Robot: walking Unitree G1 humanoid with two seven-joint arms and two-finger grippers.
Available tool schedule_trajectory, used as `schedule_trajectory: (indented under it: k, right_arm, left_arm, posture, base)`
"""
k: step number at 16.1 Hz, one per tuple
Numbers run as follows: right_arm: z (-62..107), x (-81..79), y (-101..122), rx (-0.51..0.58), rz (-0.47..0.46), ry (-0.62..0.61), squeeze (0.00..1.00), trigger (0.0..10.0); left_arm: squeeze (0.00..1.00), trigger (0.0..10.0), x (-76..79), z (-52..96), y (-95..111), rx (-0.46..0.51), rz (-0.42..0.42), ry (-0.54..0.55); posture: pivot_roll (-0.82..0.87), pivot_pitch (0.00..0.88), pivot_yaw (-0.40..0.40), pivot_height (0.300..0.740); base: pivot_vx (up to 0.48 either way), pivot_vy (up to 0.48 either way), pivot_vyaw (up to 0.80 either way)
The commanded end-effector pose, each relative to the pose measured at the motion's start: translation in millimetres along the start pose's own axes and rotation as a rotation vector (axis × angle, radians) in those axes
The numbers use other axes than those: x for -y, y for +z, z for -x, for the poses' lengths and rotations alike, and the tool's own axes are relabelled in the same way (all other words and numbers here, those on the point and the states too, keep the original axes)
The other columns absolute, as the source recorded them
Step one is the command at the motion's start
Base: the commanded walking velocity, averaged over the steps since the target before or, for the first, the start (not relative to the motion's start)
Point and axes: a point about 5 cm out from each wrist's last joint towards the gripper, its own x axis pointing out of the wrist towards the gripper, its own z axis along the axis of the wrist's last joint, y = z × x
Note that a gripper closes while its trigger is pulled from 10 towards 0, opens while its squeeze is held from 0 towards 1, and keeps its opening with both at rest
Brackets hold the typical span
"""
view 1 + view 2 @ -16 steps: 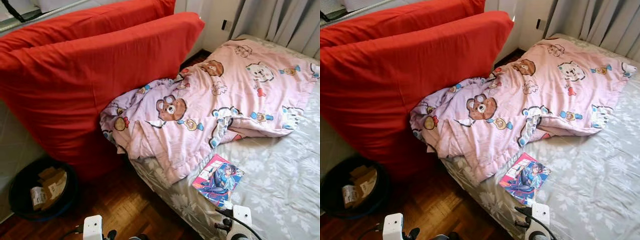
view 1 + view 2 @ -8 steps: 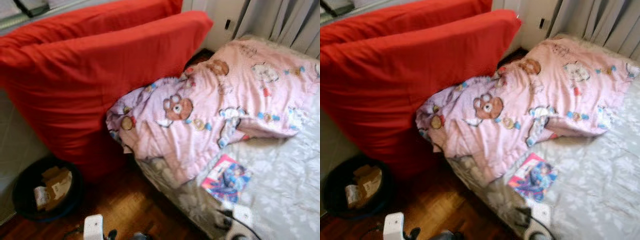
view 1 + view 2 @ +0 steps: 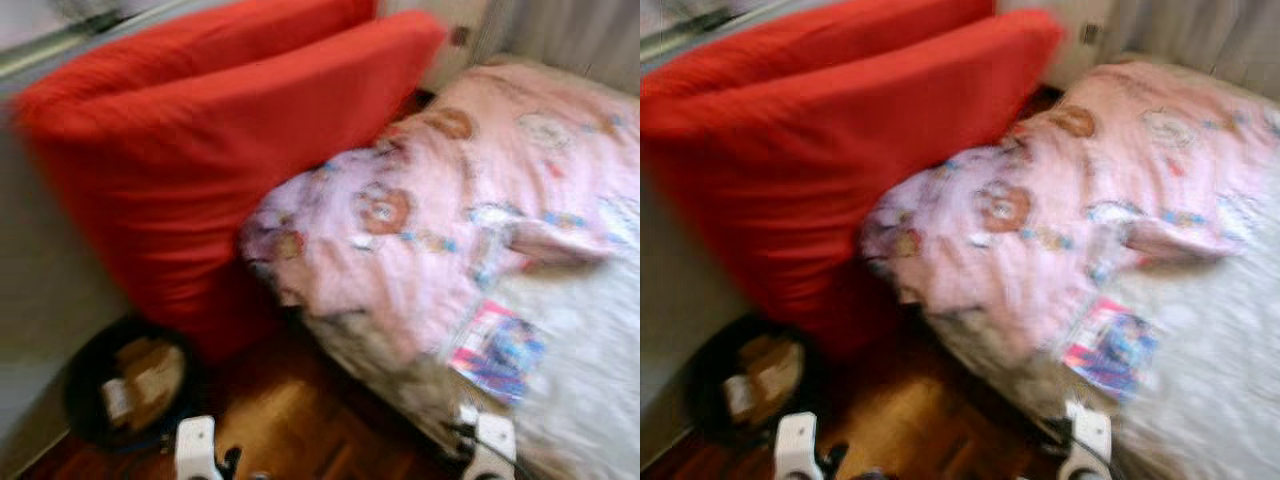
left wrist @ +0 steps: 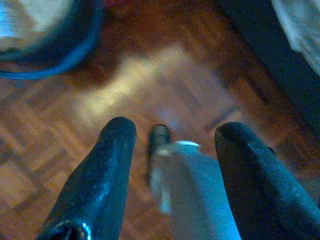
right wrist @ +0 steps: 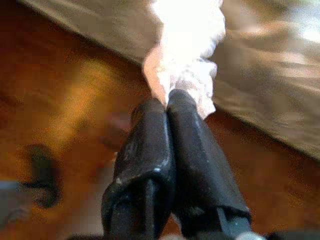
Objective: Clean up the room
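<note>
In the right wrist view my right gripper [image 5: 166,102] is shut on a crumpled white wad [image 5: 187,55], held low over the wood floor beside the bed's edge. My left gripper [image 4: 175,129] hangs open and empty over the parquet, near a black bin [image 4: 45,45]. From the head, that bin [image 3: 125,385] sits on the floor at the lower left with cardboard scraps inside. A colourful comic book [image 3: 497,350] lies on the grey bedsheet [image 3: 590,400]. A pink cartoon quilt [image 3: 450,200] is bunched across the bed.
Two big red cushions [image 3: 220,150] lean against the wall at the left, touching the quilt. Brown parquet floor [image 3: 300,420] runs between bin and bed. Curtains [image 3: 1200,35] hang behind the bed. The head views are blurred.
The whole picture has shifted right and blurred, so the camera has moved. Bin, quilt and book lie as before.
</note>
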Motion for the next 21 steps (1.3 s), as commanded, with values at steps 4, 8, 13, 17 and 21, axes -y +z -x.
schedule_trajectory:
  k: [4,8,13,17,21]
  right_arm:
    - [2.4,2.2,-8.8,-0.029,0.006,-0.003,0.0,10.0]
    - [2.3,1.3,-8.7,-0.03,0.006,-0.001,0.0,10.0]
    - [2.3,1.0,-8.9,-0.031,0.006,0.0,0.0,10.0]
    - [2.0,-0.5,-8.5,-0.03,0.014,0.005,0.0,10.0]
    - [2.0,-1.1,-8.1,-0.027,0.036,0.012,0.0,10.0]
  left_arm:
    - [0.0,10.0,-2.8,4.1,-13.4,-0.048,0.005,0.01]
    - [0.0,10.0,-3.8,3.5,-11.7,-0.048,0.003,0.012]
    - [0.0,10.0,-3.9,3.3,-11.6,-0.05,0.004,0.014]
    - [0.0,10.0,-7.2,3.8,-11.2,-0.046,-0.002,0.017]
    - [0.0,10.0,-8.0,3.9,-10.8,-0.042,0.004,0.013]
  posture:
    - [0.02,0.167,0.02,0.74]
    - [0.02,0.168,0.021,0.74]
    - [0.02,0.168,0.021,0.74]
    - [0.02,0.166,0.022,0.74]
    - [0.02,0.164,0.022,0.74]
  base:
    - [0.0,0.48,0.0]
    - [0.0,0.48,0.0]
    - [0.0,0.48,0.0]
    - [0.0,0.102,0.0]
    - [0.0,0.0,0.6]
